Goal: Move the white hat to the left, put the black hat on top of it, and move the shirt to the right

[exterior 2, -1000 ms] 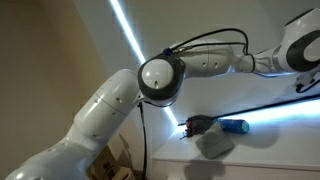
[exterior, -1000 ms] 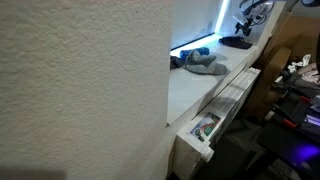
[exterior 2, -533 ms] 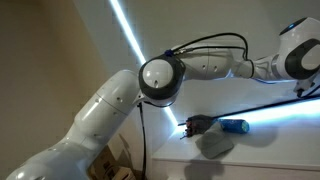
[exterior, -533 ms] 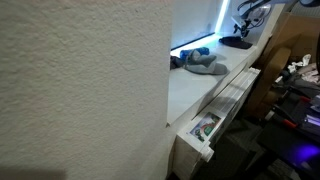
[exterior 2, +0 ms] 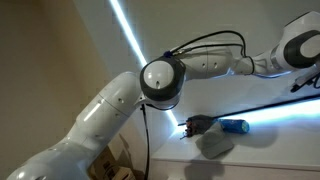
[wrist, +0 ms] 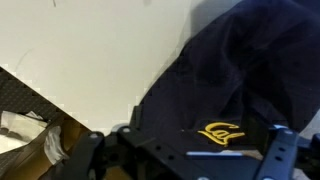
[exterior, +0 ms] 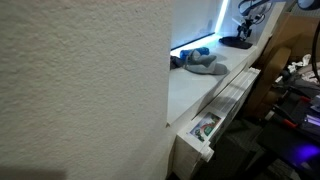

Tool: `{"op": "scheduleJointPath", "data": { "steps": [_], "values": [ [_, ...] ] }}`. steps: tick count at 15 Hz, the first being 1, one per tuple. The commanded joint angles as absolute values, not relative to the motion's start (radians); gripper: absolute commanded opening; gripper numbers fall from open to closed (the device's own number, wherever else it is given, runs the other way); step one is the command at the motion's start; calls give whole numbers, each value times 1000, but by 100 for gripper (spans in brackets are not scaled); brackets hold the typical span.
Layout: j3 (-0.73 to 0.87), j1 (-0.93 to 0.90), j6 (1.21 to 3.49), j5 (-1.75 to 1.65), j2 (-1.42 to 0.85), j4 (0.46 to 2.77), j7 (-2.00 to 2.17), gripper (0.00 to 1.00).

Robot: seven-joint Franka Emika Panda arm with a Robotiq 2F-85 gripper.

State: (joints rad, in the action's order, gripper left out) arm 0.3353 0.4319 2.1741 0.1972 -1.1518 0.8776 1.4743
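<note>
In the wrist view a black hat (wrist: 235, 70) of dark cloth with a yellow emblem (wrist: 225, 131) fills the right side, lying on the white table (wrist: 80, 50). My gripper (wrist: 183, 152) hangs open just over it, one finger (wrist: 86, 150) on the left and the other at the right edge, nothing between them. In an exterior view the black hat (exterior: 236, 42) lies at the table's far end under the gripper (exterior: 247, 24). The white hat (exterior: 208, 67) looks grey and lies nearer. The blue shirt (exterior: 200, 51) lies beside it. Both exterior views show them: white hat (exterior 2: 215, 145), shirt (exterior 2: 235, 126).
A textured wall (exterior: 80, 90) blocks the left of an exterior view. A small dark thing (exterior: 180, 60) lies by the shirt. Below the table's (exterior: 190, 95) front edge a white radiator (exterior: 205, 128) holds a coloured picture. Dark equipment (exterior: 295, 95) stands at the right. My arm (exterior 2: 160, 80) crosses the view.
The far end of my arm has shifted only slightly. The hats and the shirt lie where they were, and the gripper stays open.
</note>
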Motion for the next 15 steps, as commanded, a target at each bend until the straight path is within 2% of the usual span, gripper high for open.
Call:
{"op": "scheduleJointPath", "data": {
  "steps": [1,4,8,12,15],
  "values": [
    [341,431,2153,196,-1162,855,1489,100],
    [347,430,2147,196,-1178,835,1502,100],
    [278,448,2060,192,-1201,780,1230,100],
    [271,399,2013,158,-1190,820,1084,100],
    [281,392,2038,174,-1190,824,1116,100]
  ]
}}
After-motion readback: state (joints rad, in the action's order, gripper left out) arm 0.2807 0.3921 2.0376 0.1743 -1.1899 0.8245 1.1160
